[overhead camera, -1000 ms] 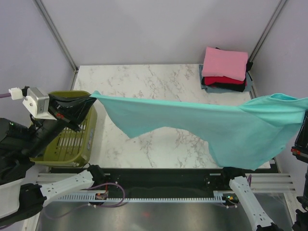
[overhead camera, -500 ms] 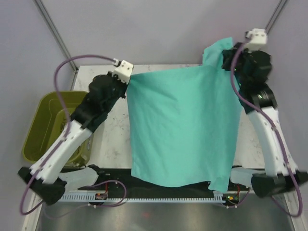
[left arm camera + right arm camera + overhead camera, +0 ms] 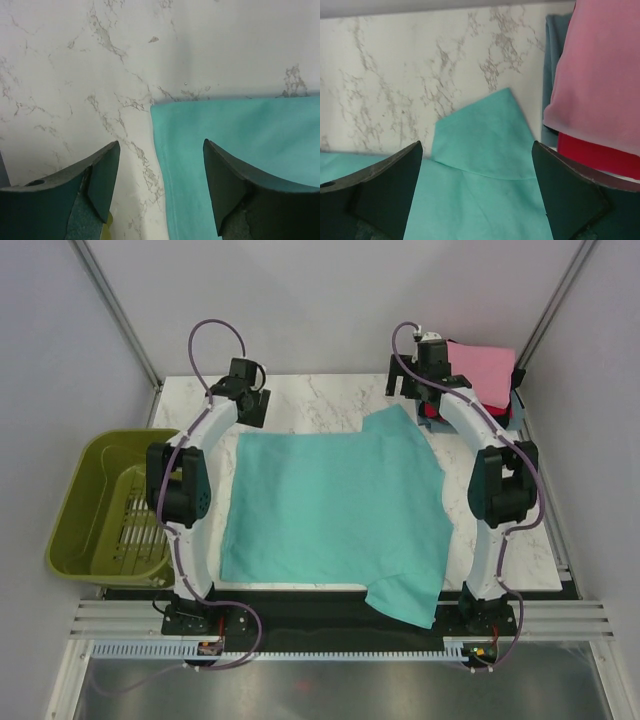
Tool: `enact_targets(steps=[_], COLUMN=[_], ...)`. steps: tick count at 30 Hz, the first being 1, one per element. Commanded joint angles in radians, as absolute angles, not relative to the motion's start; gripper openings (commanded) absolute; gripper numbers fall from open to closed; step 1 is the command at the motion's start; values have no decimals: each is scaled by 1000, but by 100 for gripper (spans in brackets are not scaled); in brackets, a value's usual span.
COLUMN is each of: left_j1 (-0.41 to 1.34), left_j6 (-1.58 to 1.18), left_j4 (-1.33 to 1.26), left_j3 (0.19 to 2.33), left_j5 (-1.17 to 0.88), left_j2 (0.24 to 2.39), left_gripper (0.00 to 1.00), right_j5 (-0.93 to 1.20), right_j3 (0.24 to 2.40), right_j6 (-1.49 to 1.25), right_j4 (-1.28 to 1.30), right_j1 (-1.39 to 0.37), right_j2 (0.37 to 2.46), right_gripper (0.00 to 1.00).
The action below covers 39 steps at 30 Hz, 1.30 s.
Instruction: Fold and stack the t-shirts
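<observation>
The teal t-shirt (image 3: pixel 335 505) lies spread flat on the marble table (image 3: pixel 300 400), one sleeve hanging over the near edge. My left gripper (image 3: pixel 250 412) hovers open over the shirt's far left corner (image 3: pixel 165 115), nothing between its fingers (image 3: pixel 102 170). My right gripper (image 3: pixel 420 390) stands open above the far right sleeve (image 3: pixel 485 130), also empty. A stack of folded t-shirts sits at the back right: pink (image 3: pixel 478 368) on top, red (image 3: pixel 590 155) below it, grey-blue (image 3: pixel 551 50) at the bottom.
An olive-green plastic basket (image 3: pixel 105 502) stands off the table's left side. Both arms reach forward along the shirt's left and right edges. The right gripper is close to the folded stack.
Half a second ago both grippers held the teal shirt up by its top corners. Now the shirt lies flat on the table and both grippers have opened and let go.
</observation>
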State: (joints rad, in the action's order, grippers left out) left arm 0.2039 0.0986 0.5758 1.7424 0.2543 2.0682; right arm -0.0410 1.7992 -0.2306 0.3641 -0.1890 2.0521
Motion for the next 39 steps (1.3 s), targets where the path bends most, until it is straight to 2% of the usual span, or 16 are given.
enact_targets(steps=[1, 5, 9, 12, 15, 19, 25, 35, 39], left_j1=[216, 235, 249, 264, 276, 276, 273, 238, 204], left_j6=[9, -53, -168, -245, -290, -333, -342, -371, -368], left_j4=[589, 594, 574, 491, 482, 454, 499, 492, 514], left_j3=[1809, 1723, 1562, 1407, 1384, 1419, 1623, 1719, 1814], left_j5=[252, 239, 129, 13, 5, -32, -29, -37, -72], left_j2=[1907, 1788, 1708, 1700, 1741, 1848, 2092, 2266, 2328], left_gripper=[75, 72, 70, 68, 67, 67, 66, 66, 64], right_j5=[-11, 38, 51, 49, 25, 6, -46, -64, -71], right_j3=[1850, 1692, 1406, 1281, 1255, 1316, 1492, 1730, 1911], right_j6=[-229, -271, -337, -360, -360, -342, -322, -314, -322], right_j4=[314, 308, 281, 278, 282, 321, 382, 445, 482], right_j1=[-199, -210, -232, -235, -235, -235, -235, -233, -225], right_j2=[1904, 1783, 1680, 1649, 1676, 1773, 2000, 2302, 2411], right_gripper=[98, 98, 98, 98, 98, 98, 98, 98, 98])
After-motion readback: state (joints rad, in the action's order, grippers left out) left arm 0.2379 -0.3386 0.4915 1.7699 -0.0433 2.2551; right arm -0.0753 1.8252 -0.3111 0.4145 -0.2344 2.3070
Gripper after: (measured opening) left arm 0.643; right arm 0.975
